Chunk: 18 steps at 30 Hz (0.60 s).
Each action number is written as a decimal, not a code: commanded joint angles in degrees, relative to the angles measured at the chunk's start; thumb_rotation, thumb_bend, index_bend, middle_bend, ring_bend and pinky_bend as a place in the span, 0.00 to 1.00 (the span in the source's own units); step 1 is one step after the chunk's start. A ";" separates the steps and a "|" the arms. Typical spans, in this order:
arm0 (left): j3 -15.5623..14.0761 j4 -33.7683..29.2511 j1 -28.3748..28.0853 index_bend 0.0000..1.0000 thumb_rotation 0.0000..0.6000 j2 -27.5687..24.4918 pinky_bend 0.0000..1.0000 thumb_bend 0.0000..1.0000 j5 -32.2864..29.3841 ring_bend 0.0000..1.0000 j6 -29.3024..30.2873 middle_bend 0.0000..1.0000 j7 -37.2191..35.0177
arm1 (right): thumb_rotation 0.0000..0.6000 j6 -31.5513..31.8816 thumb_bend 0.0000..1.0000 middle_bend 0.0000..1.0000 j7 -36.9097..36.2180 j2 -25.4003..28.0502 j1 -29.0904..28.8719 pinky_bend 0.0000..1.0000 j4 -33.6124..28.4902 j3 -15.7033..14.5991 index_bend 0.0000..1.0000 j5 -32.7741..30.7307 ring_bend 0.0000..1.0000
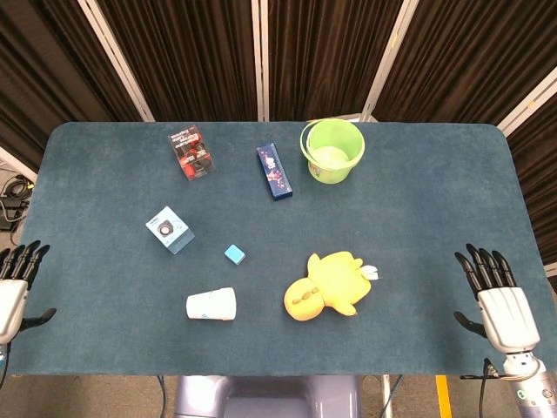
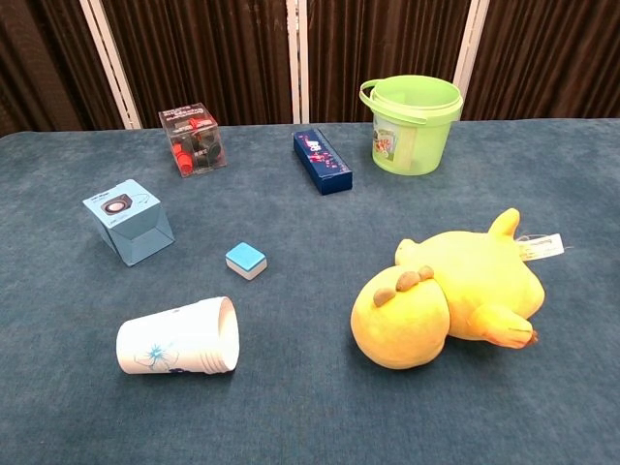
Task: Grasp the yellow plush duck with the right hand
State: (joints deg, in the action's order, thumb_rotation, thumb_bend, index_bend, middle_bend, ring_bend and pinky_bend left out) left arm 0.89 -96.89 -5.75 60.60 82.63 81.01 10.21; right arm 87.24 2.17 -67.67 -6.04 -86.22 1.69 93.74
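The yellow plush duck [image 1: 329, 285] lies on its side on the blue table, front of centre, with a white tag at its right; in the chest view the duck [image 2: 453, 291] fills the lower right. My right hand [image 1: 494, 300] hovers at the table's front right edge, well to the right of the duck, fingers spread and holding nothing. At the front left edge my left hand [image 1: 14, 283] is partly cut off by the frame, fingers apart and empty. Neither hand shows in the chest view.
A white paper cup [image 1: 211, 304] lies on its side left of the duck. A small blue block [image 1: 234, 253], a light blue box [image 1: 169, 230], a clear box with red parts [image 1: 192, 152], a dark blue box [image 1: 274, 171] and a green bucket [image 1: 332, 150] stand further back.
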 commanded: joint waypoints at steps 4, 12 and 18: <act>0.00 -0.16 0.15 0.00 1.00 0.03 0.00 0.13 0.06 0.00 0.35 0.00 0.29 | 1.00 -0.48 0.14 0.00 0.18 -0.39 -0.33 0.00 0.36 -0.37 0.00 0.54 0.00; 0.17 0.38 -0.10 0.00 1.00 0.29 0.00 0.13 -0.35 0.00 -0.17 0.00 -0.04 | 1.00 0.23 0.67 0.00 -0.57 -2.32 -2.34 0.00 3.84 -0.61 0.00 5.02 0.00; 0.37 0.99 -0.61 0.00 1.00 1.37 0.00 0.13 -1.46 0.00 -1.14 0.00 2.39 | 1.00 1.04 0.97 0.00 -1.44 -6.99 -6.17 0.00 10.05 -0.15 0.00 10.51 0.00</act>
State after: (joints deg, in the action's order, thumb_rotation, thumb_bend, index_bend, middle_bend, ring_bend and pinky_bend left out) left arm 1.21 -96.02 -6.20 61.69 81.54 80.23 12.24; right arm 88.09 1.02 -73.05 -10.78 -77.72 1.42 102.60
